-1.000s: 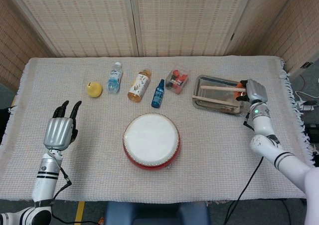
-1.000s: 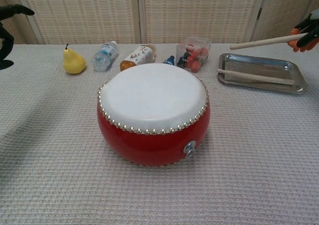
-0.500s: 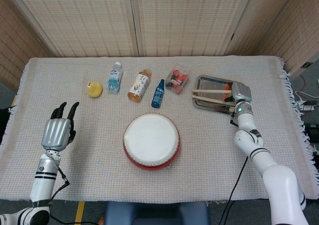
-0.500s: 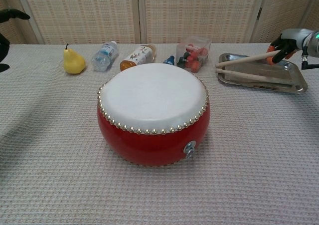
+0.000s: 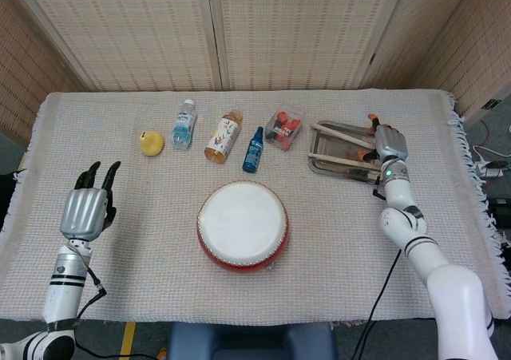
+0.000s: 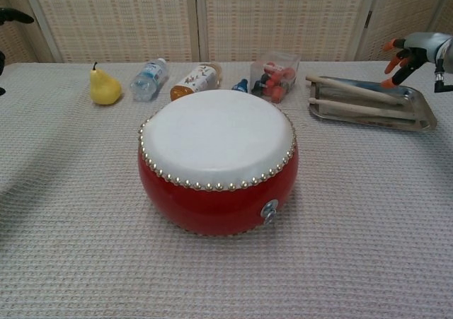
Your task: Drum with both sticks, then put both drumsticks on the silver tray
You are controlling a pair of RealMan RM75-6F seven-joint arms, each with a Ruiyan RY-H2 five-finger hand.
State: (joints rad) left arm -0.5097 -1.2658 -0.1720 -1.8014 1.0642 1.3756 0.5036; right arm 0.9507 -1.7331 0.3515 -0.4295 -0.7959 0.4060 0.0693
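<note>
A red drum [image 5: 243,225] with a white skin [image 6: 217,135] stands in the middle of the cloth. Two wooden drumsticks [image 5: 338,134] [image 6: 357,109] lie in the silver tray [image 5: 322,164] [image 6: 422,124] at the right, one [image 6: 350,90] resting on its far left rim. My right hand [image 5: 389,144] [image 6: 412,51] hovers over the tray's right end, fingers spread, holding nothing. My left hand [image 5: 85,208] is raised at the left of the table, fingers apart and empty; the chest view shows only its fingertips [image 6: 14,15].
Behind the drum stand a yellow pear [image 5: 151,143], a water bottle [image 5: 184,124], a tea bottle [image 5: 223,136], a small blue bottle [image 5: 253,150] and a clear box of red things [image 5: 283,128]. A woven screen closes the back.
My right hand let the second drumstick go into the tray and spread its fingers, drawing slightly right. My left hand drifted a little towards the left.
</note>
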